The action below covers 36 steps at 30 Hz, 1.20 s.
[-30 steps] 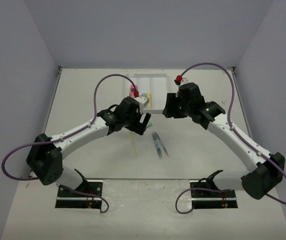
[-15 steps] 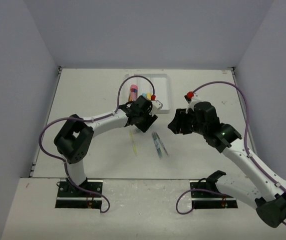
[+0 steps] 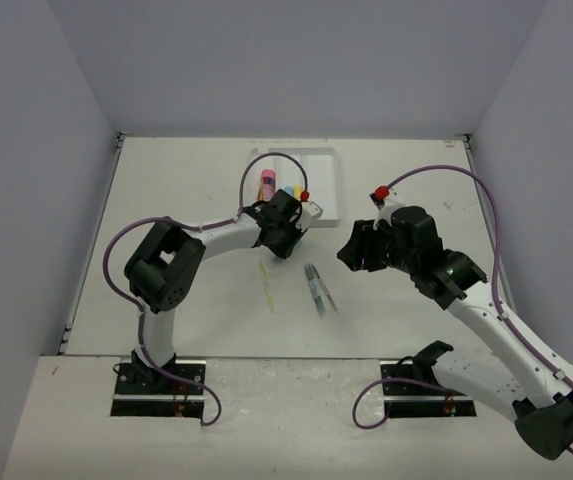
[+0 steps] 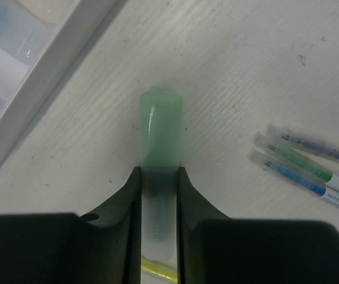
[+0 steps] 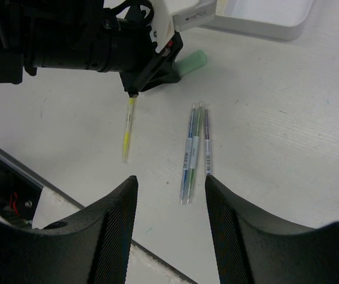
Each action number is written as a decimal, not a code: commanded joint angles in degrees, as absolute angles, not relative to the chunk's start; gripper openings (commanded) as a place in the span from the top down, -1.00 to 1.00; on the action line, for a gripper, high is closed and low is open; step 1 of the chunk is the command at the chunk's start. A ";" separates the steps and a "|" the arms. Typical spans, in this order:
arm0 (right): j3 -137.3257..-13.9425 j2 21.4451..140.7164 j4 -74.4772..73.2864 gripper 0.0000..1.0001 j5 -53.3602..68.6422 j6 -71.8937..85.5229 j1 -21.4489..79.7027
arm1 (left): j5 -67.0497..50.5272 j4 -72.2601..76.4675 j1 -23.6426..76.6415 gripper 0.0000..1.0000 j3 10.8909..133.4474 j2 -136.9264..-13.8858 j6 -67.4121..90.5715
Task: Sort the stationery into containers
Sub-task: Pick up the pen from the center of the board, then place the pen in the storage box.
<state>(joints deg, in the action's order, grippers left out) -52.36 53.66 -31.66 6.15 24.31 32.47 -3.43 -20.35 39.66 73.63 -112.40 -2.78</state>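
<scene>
The left pincer (image 4: 159, 173) was closed on the green marker (image 4: 161, 124), with one smooth black finger pressed on each side of it. The marker was a fat, round stick. Its body looked cloudy and see-through, and its end was soft green. It was low over the table (image 4: 258, 71), just beside the near wall of the tray (image 4: 51, 59), and it was outside the tray. The table was white and a bit rough, with fine lines and tiny dark specks. The tray was a long box of clear, whitish plastic with straight, smooth walls. On the tray's left side lay the short pink glue stick (image 3: 267, 184), and a bit of a yellow marker (image 3: 297, 189) showed near it. Three thin pens (image 5: 196, 151) lay side by side on the table, well apart from the tray on the robot's side. They were skinny and clear, with blue, green and dark insides. A thin pale yellow pen (image 5: 128, 130) lay alone, also on that side of the tray. The right pincer (image 5: 169, 180) hung open there too, above the pens, with nothing between its rounded black fingers.
</scene>
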 commanded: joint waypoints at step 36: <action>-51.65 61.26 -29.36 -0.01 2.28 24.78 30.76 | 8.23 -21.89 27.51 1.00 125.57 -137.90 28.24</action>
